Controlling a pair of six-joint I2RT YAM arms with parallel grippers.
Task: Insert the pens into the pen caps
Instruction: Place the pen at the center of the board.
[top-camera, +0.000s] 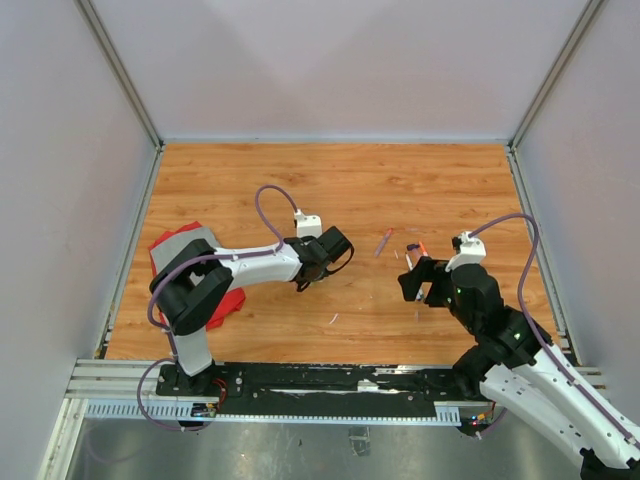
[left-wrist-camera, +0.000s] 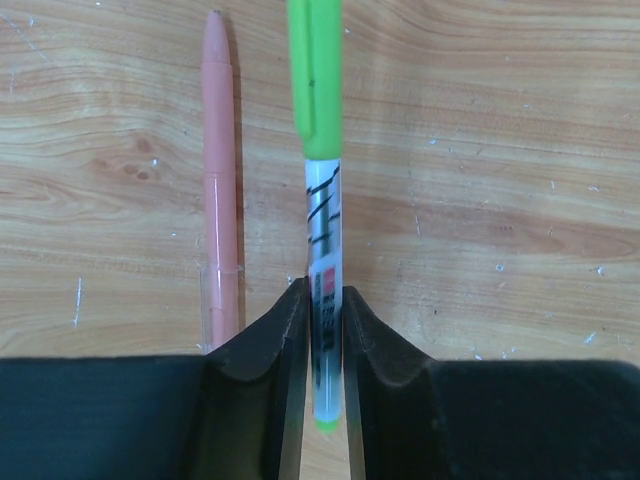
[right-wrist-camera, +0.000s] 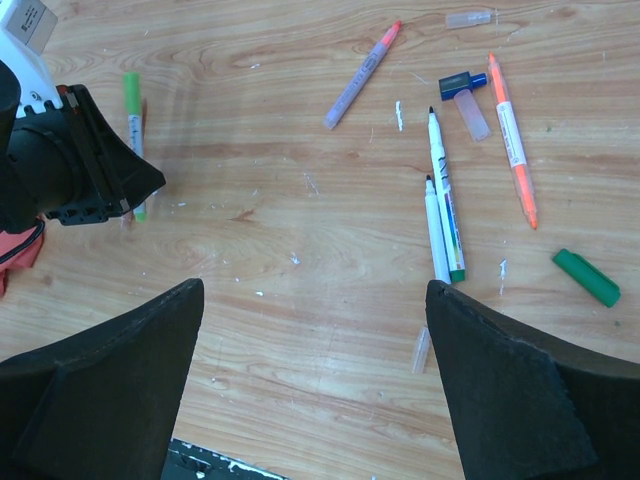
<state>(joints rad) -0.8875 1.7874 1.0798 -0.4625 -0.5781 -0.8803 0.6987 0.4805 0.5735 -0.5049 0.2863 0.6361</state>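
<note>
left gripper (left-wrist-camera: 322, 305) is clamped on the green-capped pen (left-wrist-camera: 323, 215), salmon pen (left-wrist-camera: 220, 180) lying just beside it; right gripper (right-wrist-camera: 313, 292) hangs wide open near a loose green cap (right-wrist-camera: 586, 277)

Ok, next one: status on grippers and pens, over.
Left gripper shut on green-capped pen. Right gripper open above loose pens and green cap. Pink pen close beside left fingers; nothing blocking.

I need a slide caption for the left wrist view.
Left hand grips a green-capped pen; a pink pen lies beside it on the wooden table.
</note>
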